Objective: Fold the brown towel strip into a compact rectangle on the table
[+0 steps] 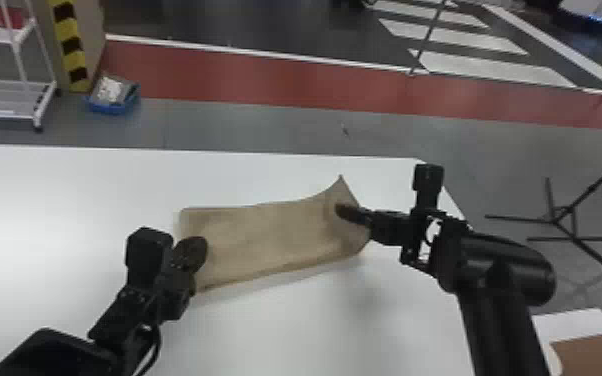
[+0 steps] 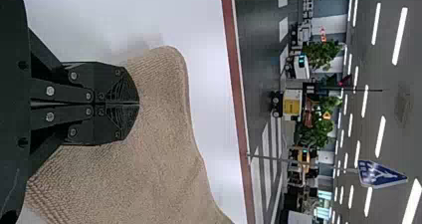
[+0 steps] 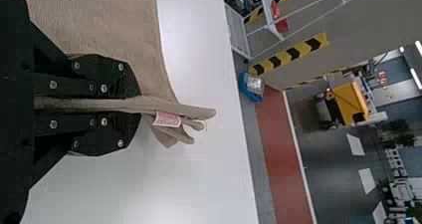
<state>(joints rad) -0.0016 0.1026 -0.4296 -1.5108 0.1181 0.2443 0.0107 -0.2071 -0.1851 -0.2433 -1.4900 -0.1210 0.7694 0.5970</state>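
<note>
The brown towel strip [image 1: 270, 235] lies lengthwise across the white table, its right end raised with a pointed corner. At that right end is my right gripper [image 1: 340, 211]; in the right wrist view, my right gripper [image 3: 134, 104] is shut on the towel [image 3: 114, 30], whose layered edge and a small white tag [image 3: 167, 119] stick out past the fingertips. At the towel's left end is my left gripper [image 1: 200, 250]. In the left wrist view my left gripper [image 2: 138, 104] has its fingers together over the towel [image 2: 154, 149], with no cloth visible between them.
The white table [image 1: 65, 200] extends to the left and in front of the towel; its right edge runs beneath the right arm. Beyond it stand a white rack [image 1: 25, 82], a blue bin [image 1: 113, 100] and a black tripod [image 1: 560, 220] on the floor.
</note>
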